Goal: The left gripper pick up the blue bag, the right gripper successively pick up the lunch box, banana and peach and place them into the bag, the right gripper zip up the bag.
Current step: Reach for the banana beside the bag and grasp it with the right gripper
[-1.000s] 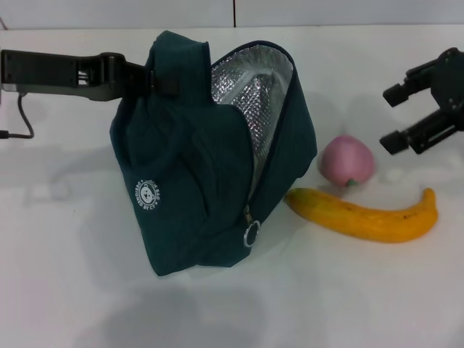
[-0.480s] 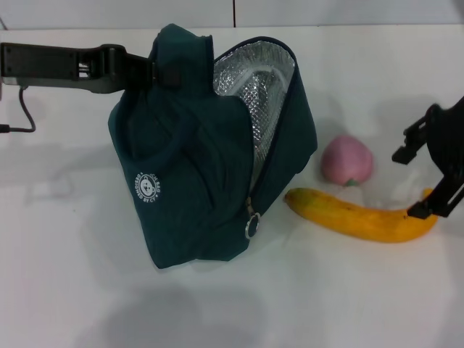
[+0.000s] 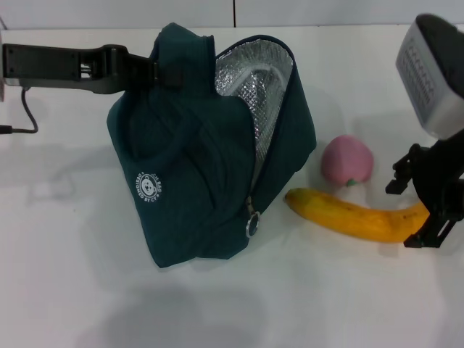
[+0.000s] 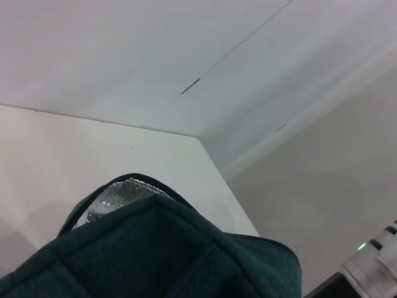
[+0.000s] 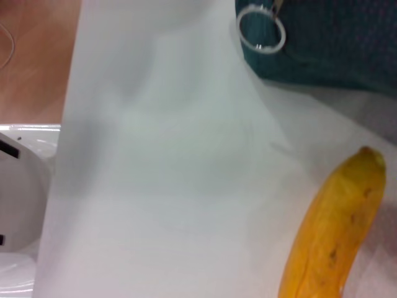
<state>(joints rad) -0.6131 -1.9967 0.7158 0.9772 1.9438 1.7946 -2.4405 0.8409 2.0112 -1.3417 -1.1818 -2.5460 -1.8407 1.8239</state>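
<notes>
Banana (image 3: pixel 355 216) long, curved, yellow-orange, lying beside open blue bag (image 3: pixel 196 167)

Bags: one, the blue bag (image 3: pixel 196 174), dark teal fabric with silver foil lining.
Bananas: one, the banana (image 3: pixel 355 216), yellow-orange.
Peaches: one, the peach (image 3: pixel 346 160), pink.
Lunch boxes: one, the lunch box (image 3: pixel 250 78), only a clear rim of it visible inside the bag mouth.
Zipper rings: one, the metal ring (image 3: pixel 251 228) on the bag's front edge.
Round white logos: one, the logo (image 3: pixel 148 187) on the bag's side.
End effectors: two, the left end effector (image 3: pixel 163 74) at the bag's top and the right end effector (image 3: pixel 429 206) at the banana's far tip.
Counters: one, the white counter (image 3: pixel 65 254).
Cables: one, the dark cable (image 3: pixel 25 116).
</notes>
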